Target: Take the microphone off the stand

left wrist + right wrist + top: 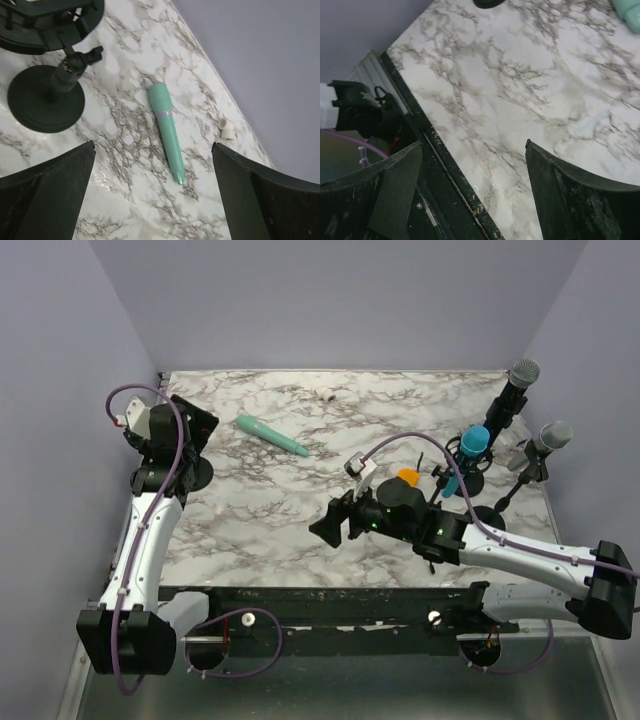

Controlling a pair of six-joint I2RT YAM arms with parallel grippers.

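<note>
Marble table (260,515) w/ teal mic (272,436)

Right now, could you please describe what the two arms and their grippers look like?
The left arm and right arm share one build: white tubular links between black joint housings, with a lilac cable looping along each. The left gripper and right gripper are black, with two broad, wedge-shaped fingers. Small green lights glow near the right wrist.

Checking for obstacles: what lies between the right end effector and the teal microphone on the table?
Only bare tabletop separates the right end effector from the teal microphone, per top view.
</note>
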